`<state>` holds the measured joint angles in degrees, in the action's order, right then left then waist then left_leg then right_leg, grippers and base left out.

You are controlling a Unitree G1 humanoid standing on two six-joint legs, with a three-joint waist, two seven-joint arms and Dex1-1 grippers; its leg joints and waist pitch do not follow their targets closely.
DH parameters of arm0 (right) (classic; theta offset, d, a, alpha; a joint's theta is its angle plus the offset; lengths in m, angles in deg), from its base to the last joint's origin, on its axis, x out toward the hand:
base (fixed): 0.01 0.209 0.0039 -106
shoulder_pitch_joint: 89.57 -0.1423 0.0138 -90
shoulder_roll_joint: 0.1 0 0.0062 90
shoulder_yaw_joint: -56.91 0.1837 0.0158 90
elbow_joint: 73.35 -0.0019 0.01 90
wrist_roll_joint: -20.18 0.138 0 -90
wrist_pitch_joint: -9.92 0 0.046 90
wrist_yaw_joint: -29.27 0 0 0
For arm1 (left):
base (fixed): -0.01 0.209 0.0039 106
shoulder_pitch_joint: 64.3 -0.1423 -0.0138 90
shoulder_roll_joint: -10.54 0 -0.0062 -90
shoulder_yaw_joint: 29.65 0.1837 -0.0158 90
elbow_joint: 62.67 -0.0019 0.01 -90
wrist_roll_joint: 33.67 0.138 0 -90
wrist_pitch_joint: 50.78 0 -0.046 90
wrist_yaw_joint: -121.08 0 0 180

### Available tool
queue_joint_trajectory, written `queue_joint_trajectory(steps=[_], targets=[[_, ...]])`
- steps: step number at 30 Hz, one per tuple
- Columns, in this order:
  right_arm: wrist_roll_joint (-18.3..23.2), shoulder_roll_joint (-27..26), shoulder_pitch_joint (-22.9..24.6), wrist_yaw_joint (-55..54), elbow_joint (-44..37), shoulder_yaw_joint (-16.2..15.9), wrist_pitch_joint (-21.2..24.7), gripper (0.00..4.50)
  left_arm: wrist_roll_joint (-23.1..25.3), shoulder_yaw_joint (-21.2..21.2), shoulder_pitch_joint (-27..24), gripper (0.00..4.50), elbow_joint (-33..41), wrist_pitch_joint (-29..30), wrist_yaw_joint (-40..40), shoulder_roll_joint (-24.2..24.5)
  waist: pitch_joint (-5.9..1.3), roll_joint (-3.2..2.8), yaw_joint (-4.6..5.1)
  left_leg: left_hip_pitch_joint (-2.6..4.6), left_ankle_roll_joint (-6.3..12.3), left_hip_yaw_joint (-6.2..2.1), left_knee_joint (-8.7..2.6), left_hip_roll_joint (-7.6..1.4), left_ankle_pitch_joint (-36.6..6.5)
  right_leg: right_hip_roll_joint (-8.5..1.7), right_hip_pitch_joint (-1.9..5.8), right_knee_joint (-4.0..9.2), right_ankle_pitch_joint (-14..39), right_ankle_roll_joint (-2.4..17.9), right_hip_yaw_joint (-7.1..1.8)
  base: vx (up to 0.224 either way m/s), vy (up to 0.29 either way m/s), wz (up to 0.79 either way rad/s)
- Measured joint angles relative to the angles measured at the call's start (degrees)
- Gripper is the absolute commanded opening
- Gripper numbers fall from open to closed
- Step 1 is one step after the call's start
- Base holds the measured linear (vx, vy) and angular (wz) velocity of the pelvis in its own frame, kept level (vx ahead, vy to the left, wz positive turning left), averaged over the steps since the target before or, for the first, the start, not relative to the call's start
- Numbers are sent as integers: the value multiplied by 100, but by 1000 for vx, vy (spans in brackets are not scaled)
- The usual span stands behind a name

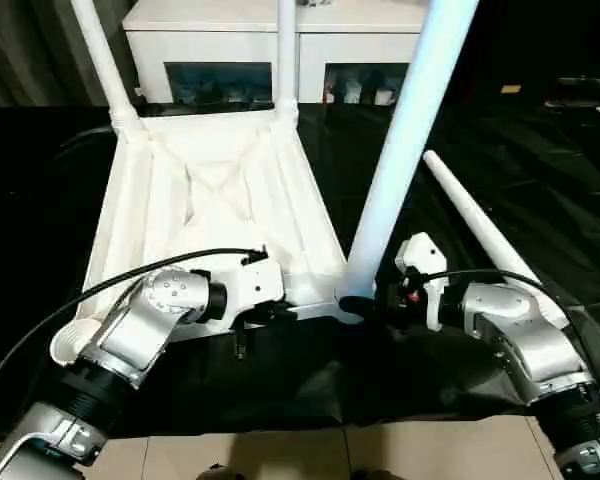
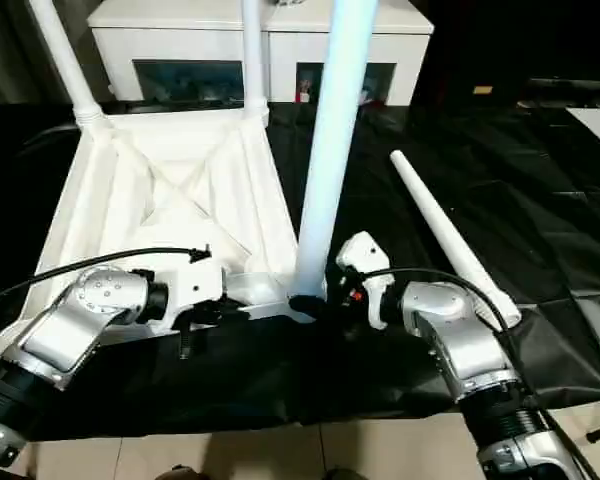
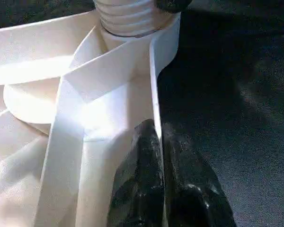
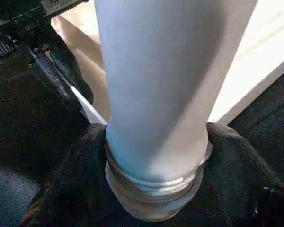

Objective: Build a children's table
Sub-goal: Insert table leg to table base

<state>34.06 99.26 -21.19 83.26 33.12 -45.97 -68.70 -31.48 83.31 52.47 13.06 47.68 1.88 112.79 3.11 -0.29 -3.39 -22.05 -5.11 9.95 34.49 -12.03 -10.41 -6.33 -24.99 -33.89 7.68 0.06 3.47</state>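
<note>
Table top [image 1: 215, 215] lay upside down on the black sheet [image 1: 540, 190], ribbed underside up, in the head views. Two legs [image 1: 102, 60] stood in its far corner sockets, a third leg [image 1: 405, 140] rose tilted from the near right socket, and a fourth leg [image 1: 475, 225] lay loose on the sheet to the right. Beyond stood a white cabinet [image 1: 280, 50]. The left gripper [image 1: 242, 322] sat at the top's near edge; the right gripper [image 2: 315, 303] met the third leg's base.

In the left wrist view, the two black fingers [image 3: 142, 189] were pinched on the thin near wall of the top, close to the threaded leg end in its socket.

In the right wrist view, the right fingers [image 4: 236, 175] stood either side of the leg's threaded base, grasping it, with the left gripper beyond
</note>
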Motion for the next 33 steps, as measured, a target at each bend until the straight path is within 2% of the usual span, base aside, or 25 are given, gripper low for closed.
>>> queue_joint_trajectory(steps=[6,8,10,15,16,18,22,24,26,27,29,32,33], targets=[[-29,-70,1,-12,121,3,-116,272,13,0,-26,0,0,-7,-6,17,-2,3,10,6,-1,-3,4,-1,0,0,0,-16,1,-1,0,0,0,0],[-106,-270,1,-274,274,50,-227,272,74,-9,-31,0,-29,-4,-139,-4,-6,9,29,12,-1,-5,3,-1,0,1,3,-19,0,-1,0,0,0,0],[-211,-638,-41,-861,499,132,-302,272,201,-73,-20,0,-122,73,-410,-125,-11,16,117,15,-5,-7,3,0,1,3,9,-25,-5,2,-2,0,0,0],[-525,-1348,-424,-2396,1189,232,-332,270,344,-221,124,0,-449,610,-1173,-707,-21,26,291,29,-8,-23,3,7,2,2,15,-16,8,-21,8,0,0,0],[-559,-1548,-532,-2743,1373,279,-348,270,387,-263,177,0,-525,765,-1369,-858,-23,23,319,51,-8,-24,3,8,2,2,17,-16,8,-21,8,0,0,0],[-684,-2021,-915,-3790,1934,546,-351,270,523,-350,405,0,-817,1177,-2003,-1353,-25,19,339,62,-8,-25,4,14,2,0,14,-8,9,-22,12,0,0,0],[-680,-2415,-1244,-4617,2470,831,-430,270,628,-381,540,0,-977,1525,-2616,-1793,-32,9,353,61,-7,-39,0,14,2,-2,28,37,9,-23,37,0,0,0],[-685,-2519,-1385,-4741,2716,877,-532,270,674,-394,577,0,-1052,1574,-2791,-1920,-32,8,358,61,-6,-46,-2,13,1,-1,48,72,9,-23,47,0,0,0],[-718,-2520,-1420,-4747,2796,876,-594,326,696,-393,588,0,-1068,1582,-2841,-1947,-32,8,370,61,-6,-46,-2,14,1,-2,59,90,9,-23,44,0,0,0],[-725,-2519,-1419,-4717,2828,877,-646,326,698,-388,588,0,-1067,1583,-2842,-1948,-32,8,375,65,-5,-45,0,17,1,-4,68,93,9,-22,38,0,0,0],[-719,-2516,-1401,-4628,2854,911,-712,356,701,-377,585,0,-1052,1584,-2829,-1948,-32,8,380,69,-5,-42,0,18,1,-7,74,94,9,-22,33,0,0,0],[-684,-2469,-1268,-4339,2717,921,-832,368,710,-322,528,0,-907,1584,-2706,-1828,-32,8,369,67,-5,-43,-3,15,1,-4,73,90,8,-21,40,0,0,0],[-677,-2402,-1181,-4251,2642,918,-861,389,716,-265,513,0,-833,1568,-2619,-1734,-31,8,360,67,-5,-44,-4,14,1,-3,70,81,6,-22,39,0,0,0]])
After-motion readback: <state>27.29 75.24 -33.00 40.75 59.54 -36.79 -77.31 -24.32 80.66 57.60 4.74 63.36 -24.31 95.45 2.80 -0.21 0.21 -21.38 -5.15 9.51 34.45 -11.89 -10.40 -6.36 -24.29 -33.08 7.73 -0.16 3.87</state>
